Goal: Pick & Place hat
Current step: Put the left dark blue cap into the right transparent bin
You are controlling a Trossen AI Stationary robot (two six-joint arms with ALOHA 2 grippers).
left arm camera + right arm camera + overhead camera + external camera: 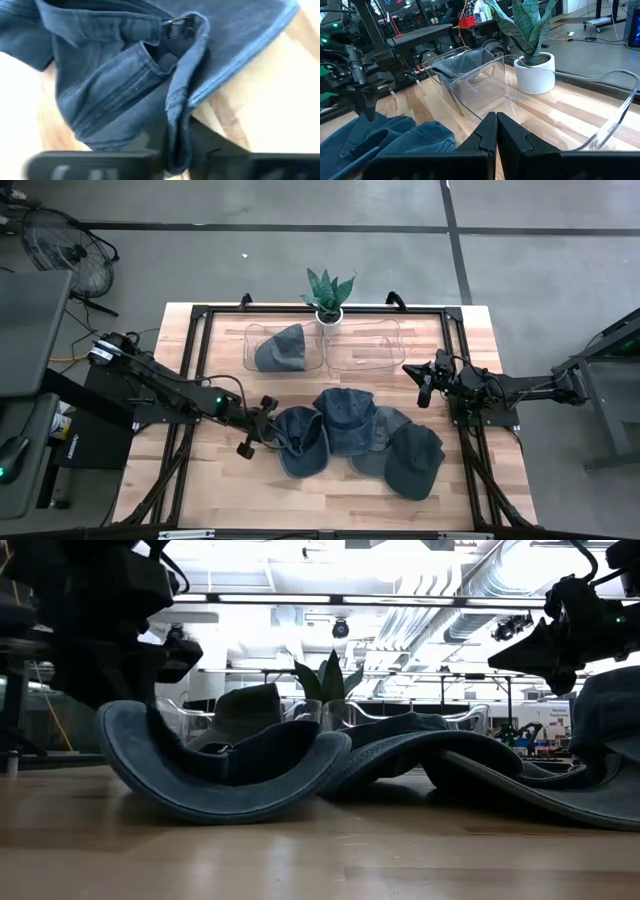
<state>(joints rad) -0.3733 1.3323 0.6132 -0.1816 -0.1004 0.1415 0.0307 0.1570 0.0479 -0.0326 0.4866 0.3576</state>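
Matt blue denim-like cloth hats lie on a smooth, pale wood table near glossy clear plastic bins.

Two dark arms, black cabling, green indicator lights.

A lab: exposed ceiling ducts, concrete floor, equipment benches

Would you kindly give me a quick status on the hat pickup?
Left end effector shut on leftmost hat. Right end effector shut, empty, waiting near the empty bin. One hat already in left bin.
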